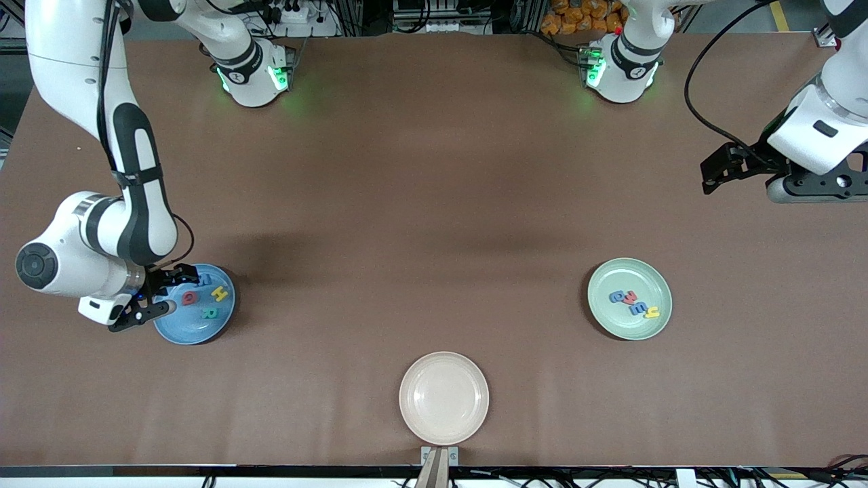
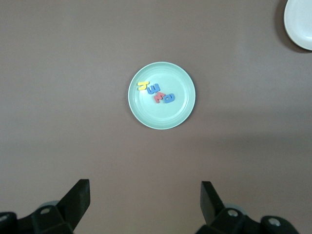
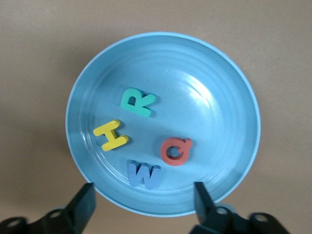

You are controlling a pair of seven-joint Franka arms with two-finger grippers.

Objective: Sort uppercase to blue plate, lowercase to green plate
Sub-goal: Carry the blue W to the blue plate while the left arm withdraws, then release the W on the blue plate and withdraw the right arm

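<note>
With all four capitals lying in the blue plate (image 3: 163, 122) and four small letters in the green plate (image 1: 630, 298), the right gripper (image 1: 157, 295), jaws spread empty, is hovering over the blue plate's rim and should lift straight clear, while the left gripper (image 1: 720, 169), jaws also spread, is waiting high over the worktop (image 1: 434, 203).

Your right gripper (image 1: 157, 295) is low at about 8 o'clock in the front view, fingers (image 3: 84, 204) spread wide and empty, arm folded down from its base at 11 o'clock. Your left gripper (image 1: 725, 168) waits raised at 3 o'clock, wrist level, fingers (image 2: 78, 197) parted wide with nothing between them.
</note>
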